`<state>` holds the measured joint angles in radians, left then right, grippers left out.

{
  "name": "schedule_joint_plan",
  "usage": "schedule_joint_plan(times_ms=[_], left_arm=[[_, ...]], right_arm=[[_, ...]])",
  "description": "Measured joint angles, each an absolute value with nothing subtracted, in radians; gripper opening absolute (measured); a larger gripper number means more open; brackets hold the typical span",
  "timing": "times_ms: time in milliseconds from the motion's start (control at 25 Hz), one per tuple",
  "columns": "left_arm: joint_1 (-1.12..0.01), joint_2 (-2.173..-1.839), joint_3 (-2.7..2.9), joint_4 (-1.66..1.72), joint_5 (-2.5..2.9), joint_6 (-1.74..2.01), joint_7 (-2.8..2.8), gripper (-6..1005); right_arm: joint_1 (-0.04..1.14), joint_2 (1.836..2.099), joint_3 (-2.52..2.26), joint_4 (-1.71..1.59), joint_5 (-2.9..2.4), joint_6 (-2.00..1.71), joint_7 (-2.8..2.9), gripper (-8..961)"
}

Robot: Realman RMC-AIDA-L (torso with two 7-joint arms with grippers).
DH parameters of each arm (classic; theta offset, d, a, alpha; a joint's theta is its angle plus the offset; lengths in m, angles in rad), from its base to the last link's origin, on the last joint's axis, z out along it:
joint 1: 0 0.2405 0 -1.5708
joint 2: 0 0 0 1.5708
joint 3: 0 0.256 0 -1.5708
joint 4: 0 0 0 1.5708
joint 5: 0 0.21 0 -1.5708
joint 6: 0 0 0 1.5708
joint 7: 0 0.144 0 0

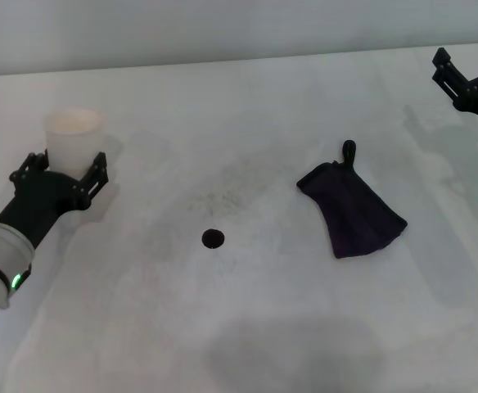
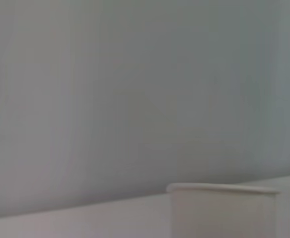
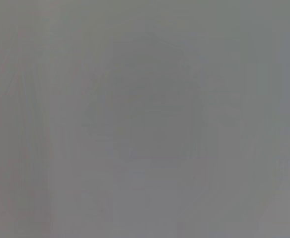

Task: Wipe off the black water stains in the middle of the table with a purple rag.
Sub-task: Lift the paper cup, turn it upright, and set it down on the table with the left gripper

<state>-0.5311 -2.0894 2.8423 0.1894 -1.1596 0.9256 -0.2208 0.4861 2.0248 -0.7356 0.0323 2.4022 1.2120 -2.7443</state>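
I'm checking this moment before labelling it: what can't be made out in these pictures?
- Right gripper: cut off by the head view's edge; fingers' state unclear.
- Right wrist view: only blank grey, nothing identifiable.
- White paper cup: its base hidden by the left gripper around it; left wrist view shows only its rim.
- Purple rag's underside: hidden.

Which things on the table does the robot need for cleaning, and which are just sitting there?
Needed for the job:
- purple rag, lying flat
- black water stains, one small round blot
- table
- right gripper, nearer the rag

Just there:
- white paper cup, between the left gripper's fingers
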Motion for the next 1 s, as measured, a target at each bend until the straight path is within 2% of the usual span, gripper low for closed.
schedule_joint_plan(times_ms=[1000], left_arm=[[-0.466, -2.094, 2.842, 0.254, -1.164, 0.864, -0.22, 765]], right_arm=[[0.459, 2.021, -0.739, 0.017, 2.402, 1.262, -2.744, 864]])
